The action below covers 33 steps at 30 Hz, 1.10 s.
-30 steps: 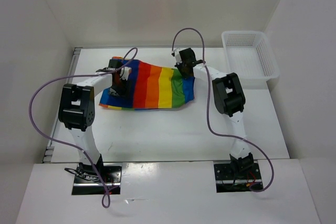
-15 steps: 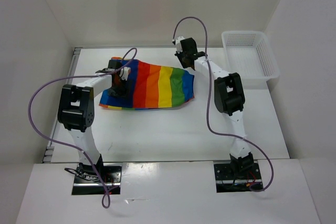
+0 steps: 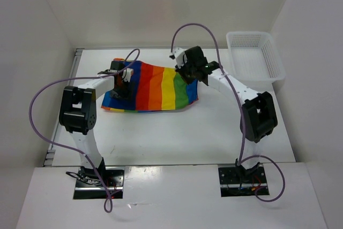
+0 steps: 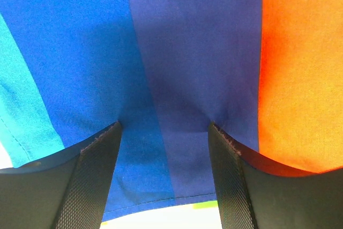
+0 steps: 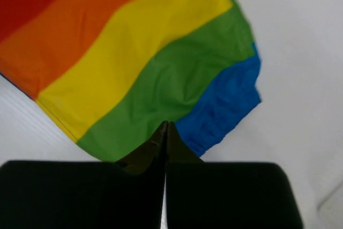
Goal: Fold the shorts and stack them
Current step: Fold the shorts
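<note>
**Shorts** (image 3: 155,87): flat on table (image 3: 161,132), far half, a bit L of centre. In the top view the stripes run L to R: blue, navy, red, orange, yellow, green, then blue at the R end. Small teal/blue bit shows at near-L corner. Near hem roughly straight. R end slightly bunched in the blue.

**L gripper** (image 3: 122,84): over L end of shorts.
- Wrist view: fingers (image 4: 91,186) spread wide, both tips down on cloth.
- Navy stripe lies between the tips, w/ blue to one side and orange to the other.
- Small puckers in the cloth at each tip, so contact made.
- Nothing clamped.

**R gripper** (image 3: 186,74): over R end of shorts, by green/blue stripes.
- Wrist view: fingers (image 5: 153,148) pressed together, no gap.
- Tips hover above the green stripe, just beside the blue.
- No cloth is nipped, the tips are only above it.
- Cloth there lies flat, not lifted.

**Basket** (image 3: 256,60): white mesh, far-R corner of table, well apart from shorts.

**Cables** (image 3: 37,105): purple, one looped off each arm. L cable arcs over far-L end of shorts.
</note>
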Motion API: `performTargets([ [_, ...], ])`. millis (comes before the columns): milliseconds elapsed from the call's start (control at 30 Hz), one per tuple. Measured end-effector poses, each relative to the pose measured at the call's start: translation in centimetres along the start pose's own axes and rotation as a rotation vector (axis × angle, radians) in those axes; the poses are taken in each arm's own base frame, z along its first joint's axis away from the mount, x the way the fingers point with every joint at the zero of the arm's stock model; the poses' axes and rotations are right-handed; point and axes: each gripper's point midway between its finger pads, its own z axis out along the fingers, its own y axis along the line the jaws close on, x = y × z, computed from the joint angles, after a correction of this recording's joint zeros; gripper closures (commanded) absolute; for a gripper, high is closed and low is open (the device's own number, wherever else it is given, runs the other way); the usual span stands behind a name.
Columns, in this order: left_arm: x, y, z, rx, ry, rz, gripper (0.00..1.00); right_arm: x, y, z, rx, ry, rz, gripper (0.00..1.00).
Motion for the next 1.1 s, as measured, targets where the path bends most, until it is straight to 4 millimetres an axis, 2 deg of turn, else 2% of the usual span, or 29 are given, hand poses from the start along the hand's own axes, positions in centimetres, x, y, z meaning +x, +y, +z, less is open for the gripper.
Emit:
performTargets([
  [167, 0.0, 0.0, 0.0, -0.002, 0.0, 0.0, 0.26, 8.2, 1.7, 3.5, -0.059, 0.2, 0.032, 1.0],
  [267, 0.0, 0.1, 0.0, -0.004, 0.001, -0.001, 0.26, 13.1, 2.6, 4.7, -0.084, 0.309, 0.056, 1.0],
  [333, 0.0, 0.1, 0.0, -0.004, 0.001, -0.001, 0.26, 15.2, 2.9, 5.3, -0.1, 0.355, 0.072, 1.0],
  [367, 0.0, 0.1, 0.0, -0.005, 0.001, -0.001, 0.26, 15.4, 2.8, 5.6, -0.102, 0.356, 0.082, 1.0],
  [667, 0.1, 0.1, 0.0, -0.005, 0.002, -0.004, 0.26, 14.3, 1.2, 6.4, -0.105, 0.314, 0.106, 0.98],
  [700, 0.1, 0.1, 0.0, -0.004, 0.002, -0.004, 0.26, 13.8, 1.0, 6.4, -0.108, 0.311, 0.105, 0.96],
  [767, 0.1, 0.1, 0.0, -0.003, 0.002, -0.004, 0.24, 12.4, 0.4, 6.0, -0.11, 0.297, 0.104, 0.86],
  [833, 0.0, 0.1, -0.1, -0.002, 0.003, -0.006, 0.23, 9.7, -0.4, 5.5, -0.107, 0.248, 0.104, 0.79],
  [933, 0.0, 0.2, -0.2, -0.002, 0.007, -0.006, 0.23, 5.2, -0.9, 3.4, -0.148, 0.135, 0.127, 0.64],
  [967, 0.0, 0.2, -0.2, -0.001, 0.007, -0.006, 0.23, 4.0, -0.9, 2.1, -0.171, 0.096, 0.148, 0.5],
  [1033, 0.0, 0.1, -0.2, 0.0, 0.008, -0.006, 0.23, 2.3, -1.1, -0.8, -0.211, 0.031, 0.211, 0.4],
  [1067, 0.0, 0.1, -0.2, 0.0, 0.009, -0.006, 0.23, 1.9, -1.6, -2.0, -0.217, 0.001, 0.248, 0.33],
  [1100, 0.1, 0.2, -0.2, 0.001, 0.01, -0.006, 0.23, 2.0, -2.1, -3.4, -0.218, -0.023, 0.297, 0.3],
])
